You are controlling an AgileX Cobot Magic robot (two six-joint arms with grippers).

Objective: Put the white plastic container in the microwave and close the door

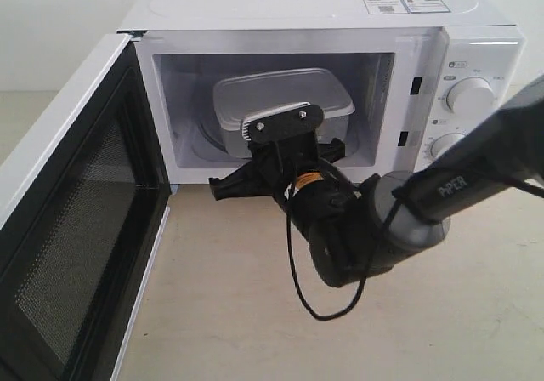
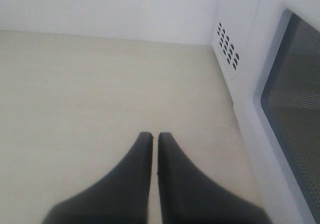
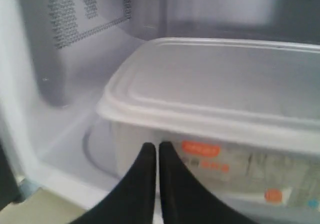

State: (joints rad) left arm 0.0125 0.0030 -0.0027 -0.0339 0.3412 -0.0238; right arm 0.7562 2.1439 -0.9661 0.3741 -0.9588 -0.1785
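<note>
Your outside camera looks down into the open microwave (image 1: 297,7). The right wrist camera peers in up close; the left faces the door (image 2: 295,104).

White plastic container (image 1: 280,92) fills the microwave (image 1: 297,2); right arm (image 1: 374,219) blocks its mouth; door (image 1: 68,228) open

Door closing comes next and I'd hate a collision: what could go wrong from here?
1. The right gripper, shut, sits at the mouth of the microwave, right in front of the white plastic container. Swinging the door shut now would likely strike the gripper.
2. The gripper is close to the container's wall, so a forward drift could push the container off centre.
</note>
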